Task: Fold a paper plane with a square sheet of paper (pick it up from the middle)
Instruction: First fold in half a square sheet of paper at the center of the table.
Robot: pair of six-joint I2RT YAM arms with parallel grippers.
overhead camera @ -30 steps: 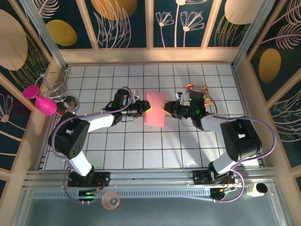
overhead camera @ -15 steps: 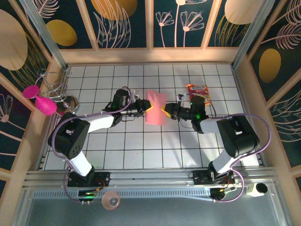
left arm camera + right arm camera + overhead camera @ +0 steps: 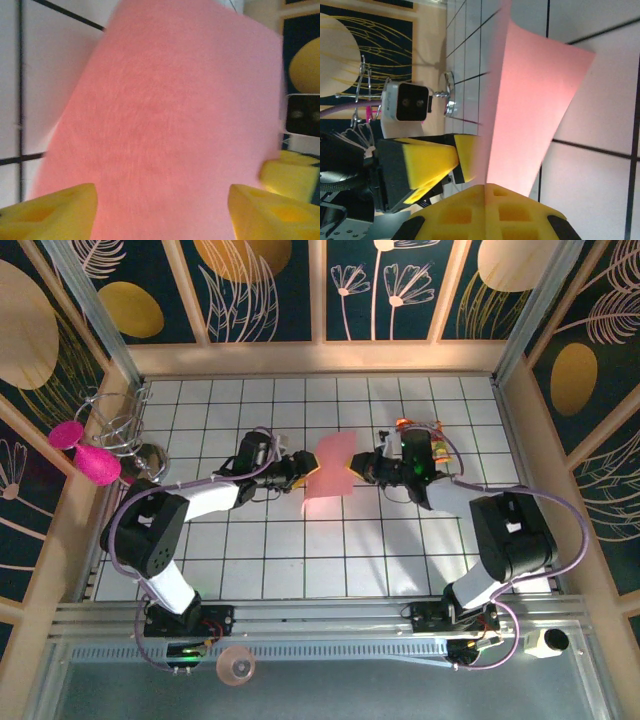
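- The square sheet of paper (image 3: 333,462) is held between the two arms, a little toward 12 o'clock from the middle of the table (image 3: 250,540). It is salmon-pink and matte, and the left wrist view shows a faint fibrous grain.
- The right gripper (image 3: 485,194) is at the sheet's 3 o'clock. Its yellow foam pads (image 3: 455,215) are pressed together on one edge, and the paper rises out of the seam between them.
- The left gripper (image 3: 303,469) is at the sheet's 9 o'clock with its fingers spread wide. The sheet spans the gap in front of them, and I cannot tell whether either pad touches it.
- The paper looks nearly weightless and limp. It bows into a soft curve instead of standing flat, so pinched by one edge it will likely swing and twist.
- It should mark easily, because any hard squeeze or stray bend is likely to leave a lasting crease. A light pinch on a small bite of paper seems wise.
- A second hold midway along the free 9 o'clock edge would probably steady it best.
- The pads are soft moulded foam with square recesses and probably grip paper well. The table is glossy white tile with dark grout lines, which the sheet could slide over.
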